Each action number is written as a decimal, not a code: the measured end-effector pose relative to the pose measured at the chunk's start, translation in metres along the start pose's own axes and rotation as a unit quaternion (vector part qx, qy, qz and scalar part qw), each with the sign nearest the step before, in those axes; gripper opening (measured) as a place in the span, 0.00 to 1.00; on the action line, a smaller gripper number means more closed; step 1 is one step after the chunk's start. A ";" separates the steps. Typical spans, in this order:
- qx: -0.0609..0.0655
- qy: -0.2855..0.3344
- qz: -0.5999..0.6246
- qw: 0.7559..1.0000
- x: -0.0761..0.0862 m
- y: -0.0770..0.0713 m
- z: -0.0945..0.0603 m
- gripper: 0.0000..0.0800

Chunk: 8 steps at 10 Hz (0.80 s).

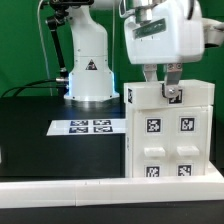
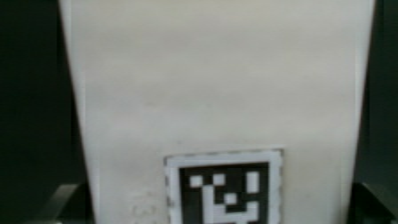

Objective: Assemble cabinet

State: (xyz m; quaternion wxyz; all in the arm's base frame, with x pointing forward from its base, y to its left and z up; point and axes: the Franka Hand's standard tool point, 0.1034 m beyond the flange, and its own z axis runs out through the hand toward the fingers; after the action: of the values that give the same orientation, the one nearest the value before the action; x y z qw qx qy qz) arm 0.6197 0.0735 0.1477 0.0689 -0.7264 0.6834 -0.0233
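The big white plastic box-like cabinet (image 1: 169, 130) stands tall on the black worktop (image 1: 40, 135), right under the end effector (image 1: 165, 88), whose fingers pinch its top edge.

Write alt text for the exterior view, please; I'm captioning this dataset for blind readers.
A white robot gripper reaches down onto the top of a white box-like cabinet marked with black-and-white square tags, standing on a black table. On the exterior view's left, a flat marker board lies on the table in front of the white robot base.
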 end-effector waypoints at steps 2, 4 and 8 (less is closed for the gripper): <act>-0.002 -0.005 0.067 0.998 0.000 0.001 0.000 0.70; -0.002 -0.009 0.133 0.991 -0.001 0.001 0.000 0.70; -0.007 -0.017 0.230 0.973 0.001 0.002 -0.002 0.71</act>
State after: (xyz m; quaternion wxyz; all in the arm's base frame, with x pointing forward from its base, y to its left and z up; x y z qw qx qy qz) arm 0.6173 0.0724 0.1493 0.0785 -0.5509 0.8308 0.0105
